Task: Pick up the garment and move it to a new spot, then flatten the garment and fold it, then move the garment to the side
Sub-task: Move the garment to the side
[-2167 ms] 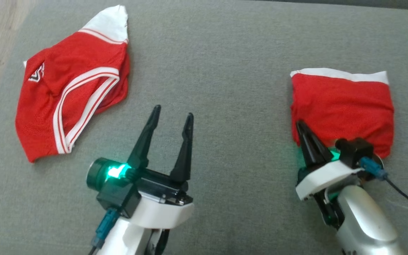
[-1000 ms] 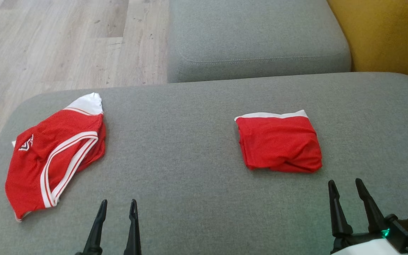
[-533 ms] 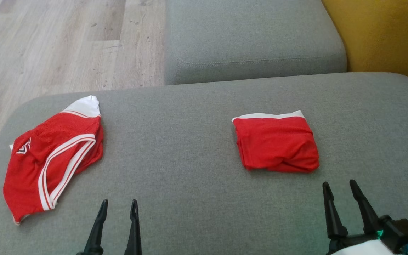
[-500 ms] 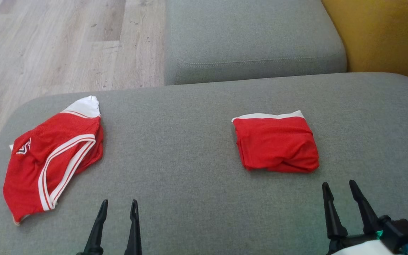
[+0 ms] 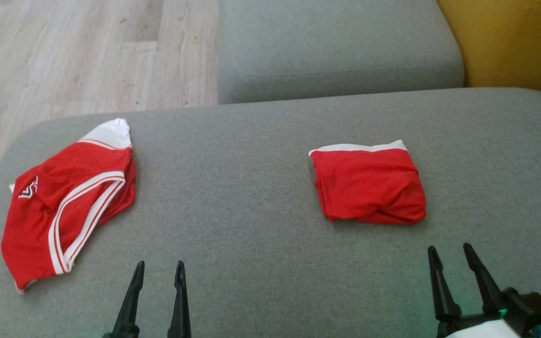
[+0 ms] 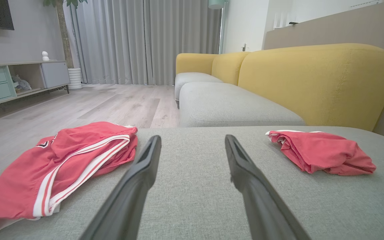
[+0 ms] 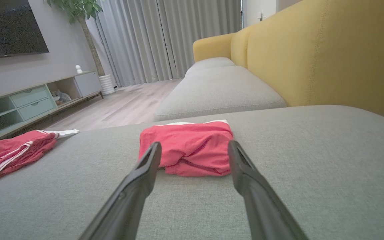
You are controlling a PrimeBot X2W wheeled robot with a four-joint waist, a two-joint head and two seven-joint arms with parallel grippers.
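Folded garment (image 5: 369, 185) — striped shorts (image 5: 40, 220) well apart.

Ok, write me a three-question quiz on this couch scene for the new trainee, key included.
1. True or false: the right gripper is shut on the folded garment.
2. Which lies nearer the left gripper? A) the loose striped garment B) the folded garment C) a yellow pillow
3. Fill in: both garments lie on a grey ____.
Key: 1 false, its jaws stand open, short of the cloth. 2 A. 3 cushion.
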